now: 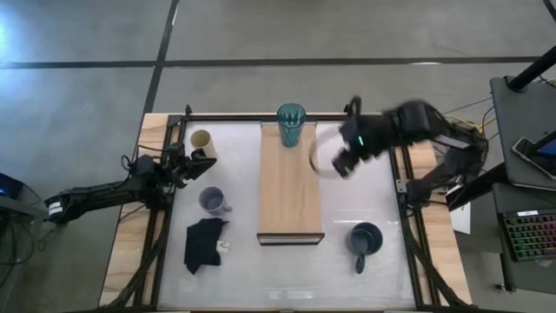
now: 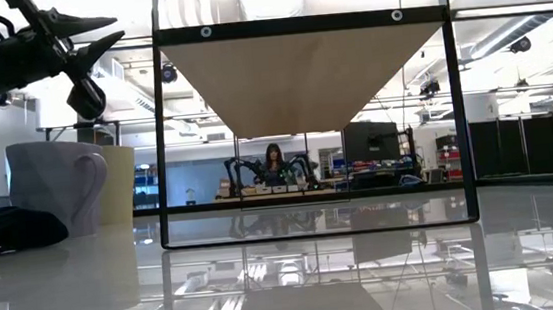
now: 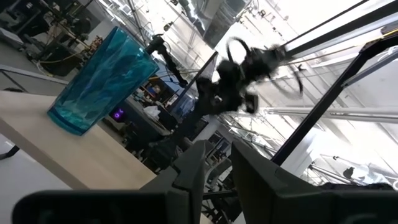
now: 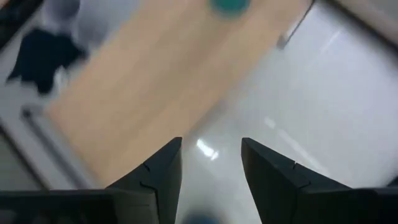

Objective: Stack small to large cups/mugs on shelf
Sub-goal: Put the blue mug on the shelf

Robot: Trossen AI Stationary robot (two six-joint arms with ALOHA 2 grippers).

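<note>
One tumbler (image 1: pixel 291 124) at the shelf's (image 1: pixel 290 196) 12 o'clock — slippery, light; grip mid-wall. Right gripper (image 4: pixel 211 165) fingers apart, empty — left gripper (image 3: pixel 217 171) nearly together.

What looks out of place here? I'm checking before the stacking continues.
Only the teal tumbler stands on the shelf. A black cloth lies crumpled on the white tabletop among the mugs. Nothing looks spilled or tipped.

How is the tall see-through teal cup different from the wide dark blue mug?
The tall translucent teal tumbler stands on the light-brown wooden shelf; the wide dark blue mug sits on the white tabletop. The tumbler is tall and narrow, the mug low and wide. The mug has a handle; the tumbler has none. Both stand upright.
</note>
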